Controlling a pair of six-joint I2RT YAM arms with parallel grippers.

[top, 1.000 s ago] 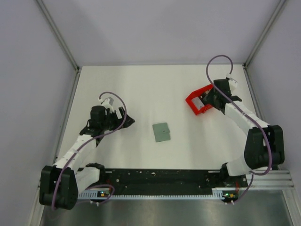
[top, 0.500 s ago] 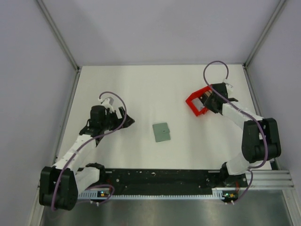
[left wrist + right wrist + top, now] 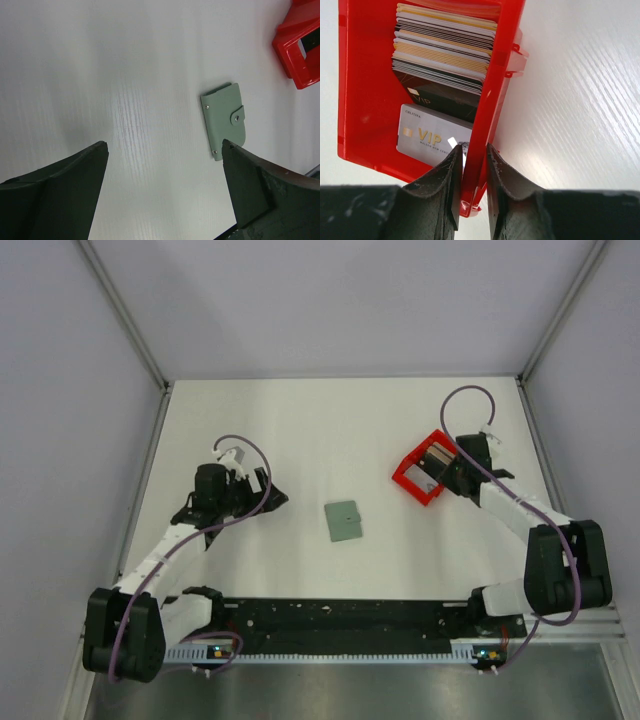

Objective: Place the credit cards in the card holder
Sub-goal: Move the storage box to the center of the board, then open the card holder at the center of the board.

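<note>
Centre-left, the left tool [image 3: 165, 145] gapes wide above the white desk [image 3: 320, 420]. The holder [image 3: 344, 521] lies shut mid-frame. Upper right, the red bin [image 3: 405, 477] holds stacked cards [image 3: 445, 45], one grey card [image 3: 432, 137] reading "VIP"; the right tool [image 3: 472, 155] pinches its wall. Pale walls surround.

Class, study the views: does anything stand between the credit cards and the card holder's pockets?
Yes. The credit cards are stacked inside the red bin, whose wall the right gripper pinches. The card holder lies closed, its snap flap fastened over the pockets. Nothing else shows on the table between them.
</note>
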